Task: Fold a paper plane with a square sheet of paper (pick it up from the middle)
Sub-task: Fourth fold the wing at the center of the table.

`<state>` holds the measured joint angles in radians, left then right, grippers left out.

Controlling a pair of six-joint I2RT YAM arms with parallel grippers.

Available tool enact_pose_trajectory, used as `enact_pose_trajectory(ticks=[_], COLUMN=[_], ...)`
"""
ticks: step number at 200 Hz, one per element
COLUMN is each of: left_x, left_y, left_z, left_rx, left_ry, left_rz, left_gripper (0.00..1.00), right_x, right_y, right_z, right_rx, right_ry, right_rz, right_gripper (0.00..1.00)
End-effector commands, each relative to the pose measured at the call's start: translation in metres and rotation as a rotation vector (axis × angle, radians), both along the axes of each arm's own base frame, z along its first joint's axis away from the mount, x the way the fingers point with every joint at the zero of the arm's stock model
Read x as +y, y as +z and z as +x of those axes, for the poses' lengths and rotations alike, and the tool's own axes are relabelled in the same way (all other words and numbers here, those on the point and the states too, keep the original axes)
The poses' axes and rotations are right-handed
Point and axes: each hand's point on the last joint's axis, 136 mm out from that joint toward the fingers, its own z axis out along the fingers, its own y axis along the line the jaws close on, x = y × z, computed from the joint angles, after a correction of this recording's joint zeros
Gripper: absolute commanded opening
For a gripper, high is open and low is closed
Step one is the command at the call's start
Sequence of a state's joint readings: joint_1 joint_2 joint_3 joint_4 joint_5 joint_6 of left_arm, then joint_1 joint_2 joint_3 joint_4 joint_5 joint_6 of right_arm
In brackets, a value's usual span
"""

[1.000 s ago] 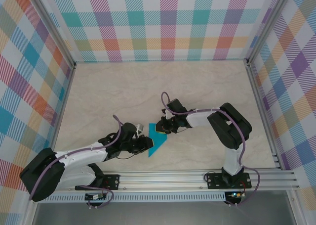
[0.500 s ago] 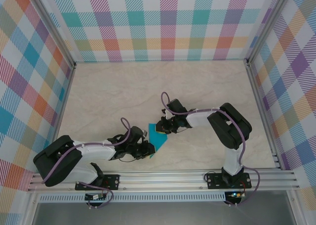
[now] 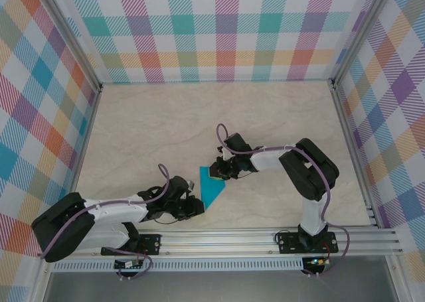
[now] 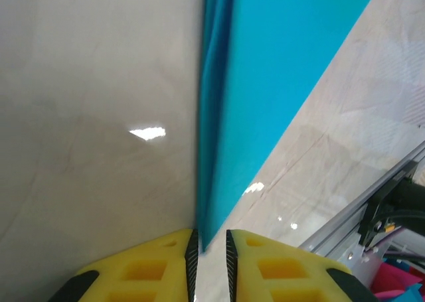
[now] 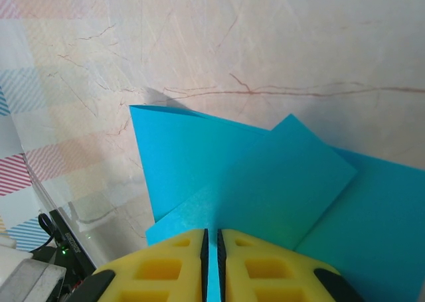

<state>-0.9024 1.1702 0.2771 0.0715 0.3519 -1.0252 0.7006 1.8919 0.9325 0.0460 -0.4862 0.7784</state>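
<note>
From above I see the folded teal paper (image 3: 212,190) lying on the tabletop (image 3: 146,129), with the left fingers (image 3: 192,205) at its near-left edge and the right fingers (image 3: 216,172) on its far edge. On the left wrist, the fingers (image 4: 146,270) stand almost together with the paper's (image 4: 279,83) tip in the slit between them, though I cannot tell whether they grip it. On the right wrist, the fingers (image 5: 265,269) are slightly apart on top of the folded paper (image 5: 265,182).
</note>
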Motion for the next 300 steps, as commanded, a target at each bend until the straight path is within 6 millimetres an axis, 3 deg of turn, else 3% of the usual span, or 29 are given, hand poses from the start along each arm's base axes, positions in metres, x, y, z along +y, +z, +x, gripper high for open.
enact_pose_trajectory(ticks=[1,35,65,89,119,149,202,300], left_x=[0.026,0.022,0.03,0.033,0.023,0.01,-0.011,-0.01], left_y=[-0.011,0.026,0.051,0.065,0.076,0.073,0.056,0.018], left_z=[-0.027,-0.002,0.029,0.055,0.077,0.088,0.104,0.108], left_rx=[0.067,-0.075,-0.184,-0.257,-0.313,-0.306,-0.281,-0.213], left_ry=[-0.049,-0.003,0.073,0.143,0.135,0.085,0.029,-0.003], left_rz=[0.107,0.076,0.12,0.154,0.159,0.193,0.226,0.325], left_gripper=[0.22,0.23,0.25,0.26,0.27,0.26,0.22,0.16], right_x=[-0.027,-0.017,-0.011,-0.023,-0.05,-0.062,-0.053,-0.036], right_y=[-0.036,-0.015,0.025,0.048,0.049,0.042,0.029,0.018], right_z=[-0.017,-0.01,-0.001,0.004,-0.005,-0.02,-0.029,-0.025], right_rx=[0.073,0.047,-0.028,-0.091,-0.09,-0.04,0.022,0.051], right_ry=[-0.025,-0.008,0.006,-0.023,-0.099,-0.148,-0.136,-0.085], right_rz=[-0.146,-0.103,-0.071,-0.112,-0.159,-0.139,-0.075,-0.033], right_gripper=[0.15,0.16,0.22,0.26,0.35,0.41,0.43,0.39])
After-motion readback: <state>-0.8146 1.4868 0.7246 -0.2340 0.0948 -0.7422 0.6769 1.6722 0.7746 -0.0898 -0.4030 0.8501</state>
